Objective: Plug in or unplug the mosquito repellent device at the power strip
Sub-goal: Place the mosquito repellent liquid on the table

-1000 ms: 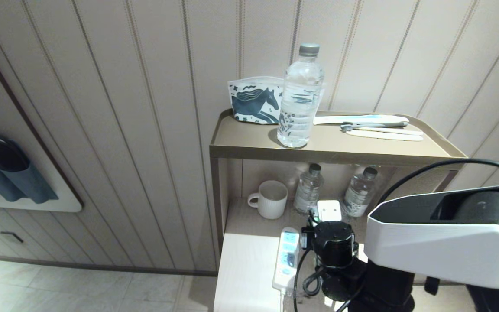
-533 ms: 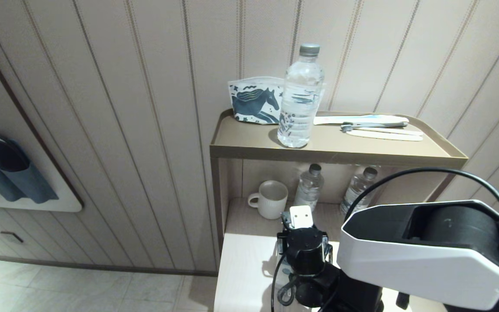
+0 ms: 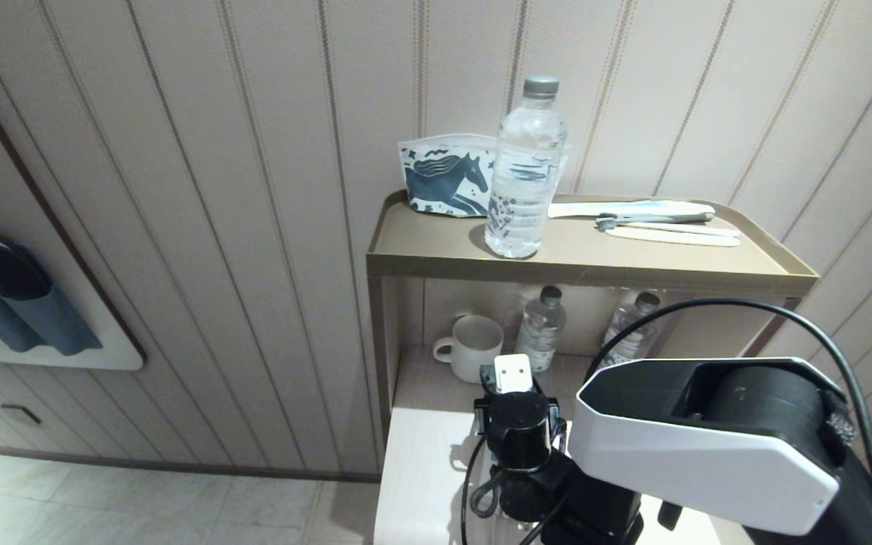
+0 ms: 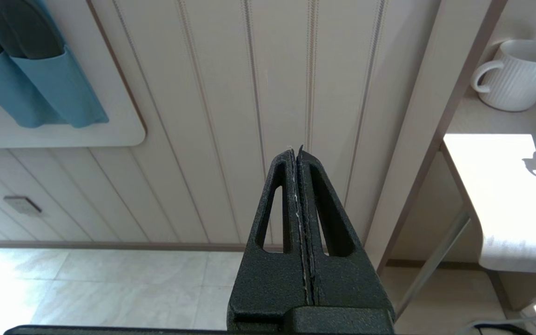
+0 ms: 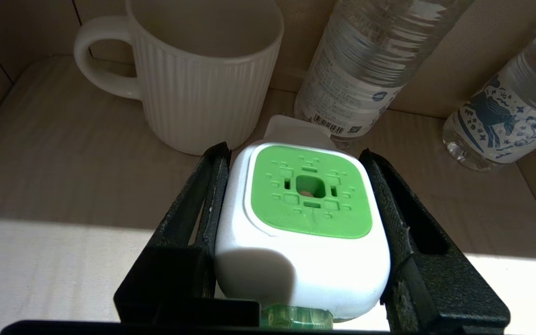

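The mosquito repellent device (image 5: 305, 195), a white head with a green top and a bit of green bottle below, sits between the black fingers of my right gripper (image 5: 293, 151), which is shut on its two sides. In the head view the device (image 3: 514, 373) shows as a small white block above the black wrist, held over the lower shelf (image 3: 425, 386) just in front of the white mug (image 3: 474, 347). The power strip is hidden under my right arm. My left gripper (image 4: 296, 150) is shut and empty, parked off to the shelf's left and facing the wall.
A ribbed white mug (image 5: 203, 83) and two small water bottles (image 5: 365, 65) (image 5: 510, 116) stand close behind the device on the lower shelf. The upper shelf (image 3: 421, 250) carries a large water bottle (image 3: 524, 170), a horse-print pouch (image 3: 443, 178) and toothbrush items (image 3: 655, 219).
My right arm has carried the device leftward and toward the mug. The power strip, visible a second ago beside the wrist, is now covered by the arm.
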